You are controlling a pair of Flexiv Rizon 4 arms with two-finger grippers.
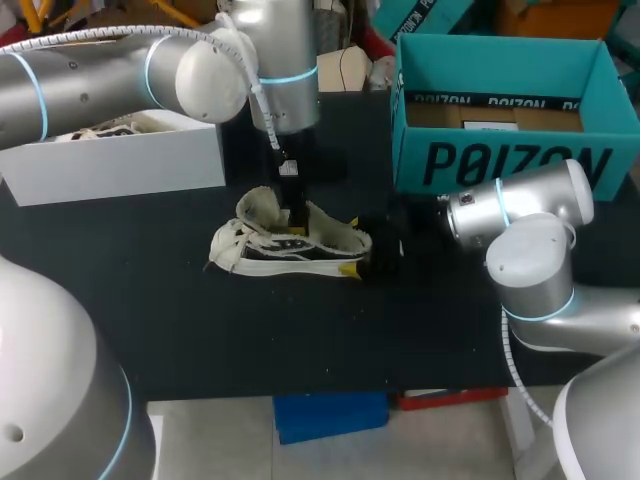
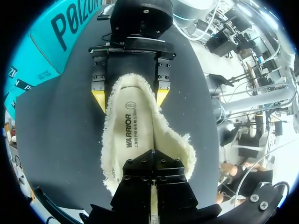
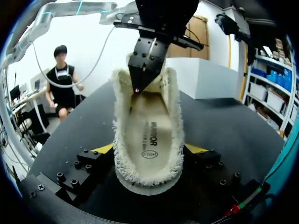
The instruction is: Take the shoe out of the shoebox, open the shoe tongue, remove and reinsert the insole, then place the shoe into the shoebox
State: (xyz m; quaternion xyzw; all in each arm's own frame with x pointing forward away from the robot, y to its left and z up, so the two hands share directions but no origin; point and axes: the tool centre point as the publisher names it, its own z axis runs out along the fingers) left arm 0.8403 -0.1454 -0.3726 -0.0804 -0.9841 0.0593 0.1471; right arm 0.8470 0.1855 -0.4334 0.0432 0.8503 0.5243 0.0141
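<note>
Head view: shoe (image 1: 290,250) lies on table (image 1: 200,330), long axis left-right, between arms. Right gripper (image 3: 150,148) clamps heel from both sides. Left gripper (image 2: 152,161) nearer insole (image 2: 135,126), fingers closed, tips down inside toe end; pinching it or not, can't tell.

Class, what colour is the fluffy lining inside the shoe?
Cream-white; the lining of the shoe shows best in the left wrist view.
</note>
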